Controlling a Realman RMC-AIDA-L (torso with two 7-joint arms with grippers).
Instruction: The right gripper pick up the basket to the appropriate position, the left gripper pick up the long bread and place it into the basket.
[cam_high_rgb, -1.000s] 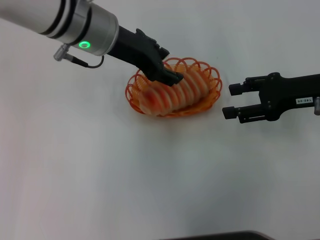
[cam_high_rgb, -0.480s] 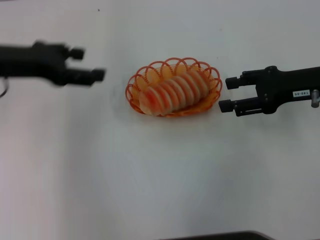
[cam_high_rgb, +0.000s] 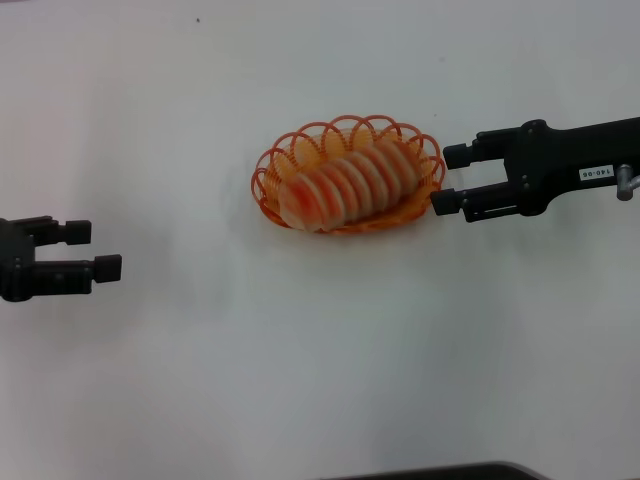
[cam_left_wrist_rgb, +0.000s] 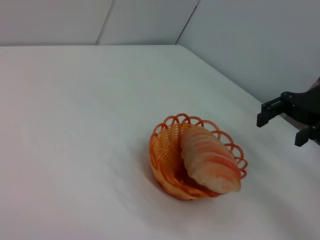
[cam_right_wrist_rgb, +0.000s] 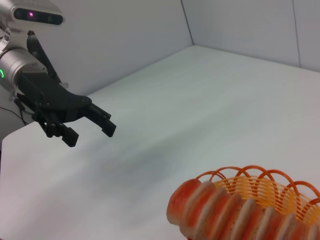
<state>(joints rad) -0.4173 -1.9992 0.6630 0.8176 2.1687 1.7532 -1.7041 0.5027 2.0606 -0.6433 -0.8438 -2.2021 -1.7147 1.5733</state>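
The long bread (cam_high_rgb: 345, 185), orange-red with pale cream ridges, lies inside the oval orange basket (cam_high_rgb: 424, 153) on the white table; its left end sticks over the rim. Both also show in the left wrist view (bread (cam_left_wrist_rgb: 210, 159), basket (cam_left_wrist_rgb: 162, 157)) and the right wrist view (bread (cam_right_wrist_rgb: 225, 210), basket (cam_right_wrist_rgb: 260, 182)). My right gripper (cam_high_rgb: 446, 179) is open and empty, its fingertips just right of the basket's rim. My left gripper (cam_high_rgb: 92, 250) is open and empty at the far left, well away from the basket; it also shows in the right wrist view (cam_right_wrist_rgb: 90, 127).
The white table (cam_high_rgb: 320, 380) stretches around the basket. Pale walls stand behind the table in the wrist views. A dark edge (cam_high_rgb: 440, 472) shows at the bottom of the head view.
My left gripper let go of the bread and drew back to the far left. My right gripper moved left and slightly up, close to the basket's rim.
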